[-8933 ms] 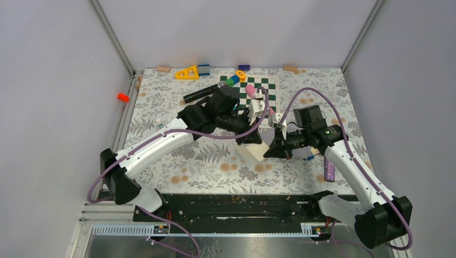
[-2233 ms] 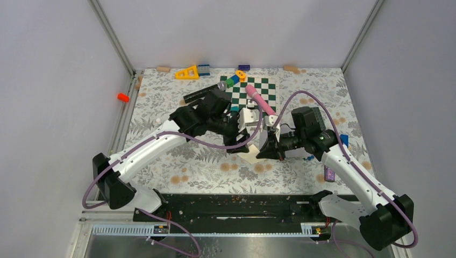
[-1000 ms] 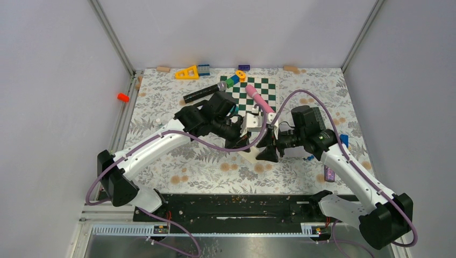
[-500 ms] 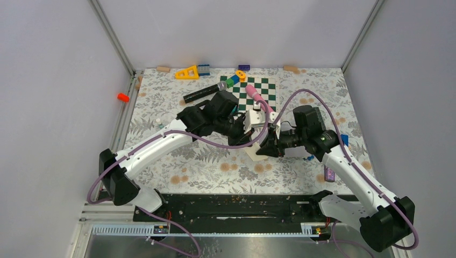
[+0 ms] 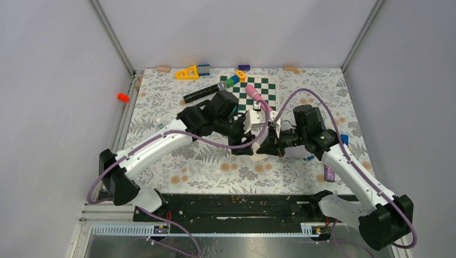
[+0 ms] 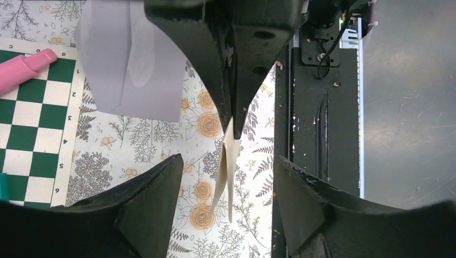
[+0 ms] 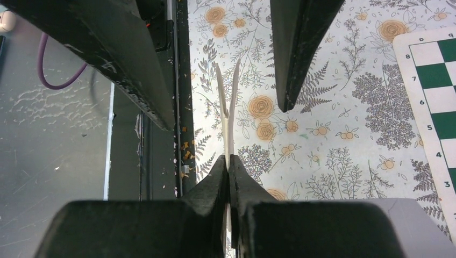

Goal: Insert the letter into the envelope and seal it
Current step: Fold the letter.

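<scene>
The letter (image 6: 228,161) is a folded cream sheet, seen edge-on and hanging above the floral table cover. My right gripper (image 7: 228,161) is shut on one end of it; that gripper also shows from the front in the left wrist view (image 6: 235,121). My left gripper (image 6: 228,215) is open, its fingers (image 7: 296,54) standing on either side of the letter without touching it. The light grey envelope (image 6: 129,59) lies on the cover beside the chessboard, and its edge (image 7: 414,226) shows under the right gripper. In the top view the two grippers meet over the letter (image 5: 259,156), and the arms mostly hide the envelope.
A green-and-white chessboard (image 5: 261,92) with a pink cylinder (image 5: 253,92) lies behind the grippers. A black microphone (image 5: 204,92), a yellow triangle (image 5: 187,72) and small blocks sit at the back. A purple cell (image 5: 329,173) lies at the right, and the black base rail (image 5: 231,207) runs along the near edge.
The right gripper has stayed shut on the letter and the left gripper has opened and let it go. Both arms have barely shifted.
</scene>
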